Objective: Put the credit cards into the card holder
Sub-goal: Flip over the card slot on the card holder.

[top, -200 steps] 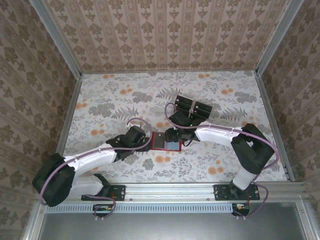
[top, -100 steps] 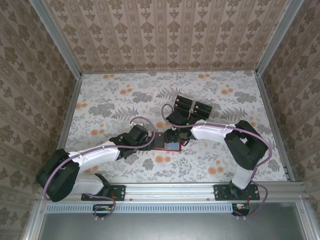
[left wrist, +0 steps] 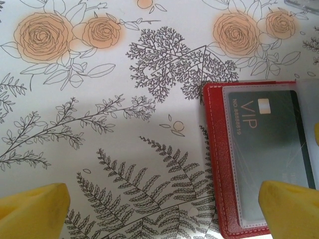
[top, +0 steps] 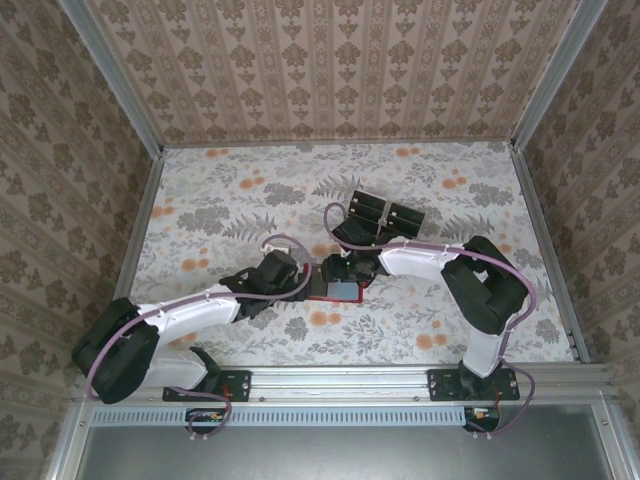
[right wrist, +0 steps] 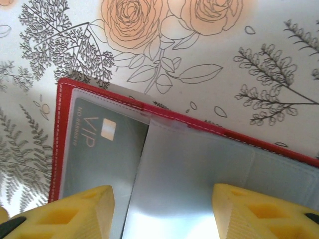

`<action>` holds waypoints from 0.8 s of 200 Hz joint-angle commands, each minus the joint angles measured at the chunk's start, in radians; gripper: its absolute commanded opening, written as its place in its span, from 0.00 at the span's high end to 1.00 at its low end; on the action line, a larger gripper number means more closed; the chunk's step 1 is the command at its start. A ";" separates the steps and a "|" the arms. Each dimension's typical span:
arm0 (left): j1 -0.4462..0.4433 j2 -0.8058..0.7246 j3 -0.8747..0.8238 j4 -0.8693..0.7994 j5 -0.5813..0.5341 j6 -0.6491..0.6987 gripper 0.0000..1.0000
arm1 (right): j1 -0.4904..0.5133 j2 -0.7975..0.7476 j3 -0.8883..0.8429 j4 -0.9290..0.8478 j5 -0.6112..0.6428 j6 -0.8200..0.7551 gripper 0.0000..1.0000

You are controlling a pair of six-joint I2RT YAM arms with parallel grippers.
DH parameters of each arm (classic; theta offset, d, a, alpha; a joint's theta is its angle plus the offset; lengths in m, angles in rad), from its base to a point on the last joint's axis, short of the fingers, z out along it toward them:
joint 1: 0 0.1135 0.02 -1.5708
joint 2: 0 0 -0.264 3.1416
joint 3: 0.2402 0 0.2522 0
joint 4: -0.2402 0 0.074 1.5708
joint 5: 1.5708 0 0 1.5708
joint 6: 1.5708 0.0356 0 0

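Left end effector (left wrist: 159,211) gapes wide at the card holder (left wrist: 217,164), one credit card (left wrist: 269,139) pocketed. Right end effector (right wrist: 164,214) hovers half-spread, grip unclear. Others probably remain.

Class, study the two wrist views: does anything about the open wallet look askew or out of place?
Yes. In the red wallet, a glossy grey leaf lies slanted over the VIP card, covering its right side, its edge at an angle to the card's. Nothing looks spilled or damaged.
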 commanded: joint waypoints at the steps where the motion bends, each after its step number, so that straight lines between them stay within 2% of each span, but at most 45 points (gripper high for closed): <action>1: -0.017 -0.031 -0.023 0.031 0.011 0.007 0.00 | -0.006 0.029 -0.011 0.031 -0.067 0.061 0.45; 78: -0.088 -0.063 -0.079 0.157 0.034 0.026 0.00 | -0.030 0.012 -0.073 0.141 -0.114 0.182 0.45; 160: -0.147 0.039 -0.013 0.212 0.039 0.070 0.00 | -0.036 0.011 -0.098 0.190 -0.137 0.229 0.45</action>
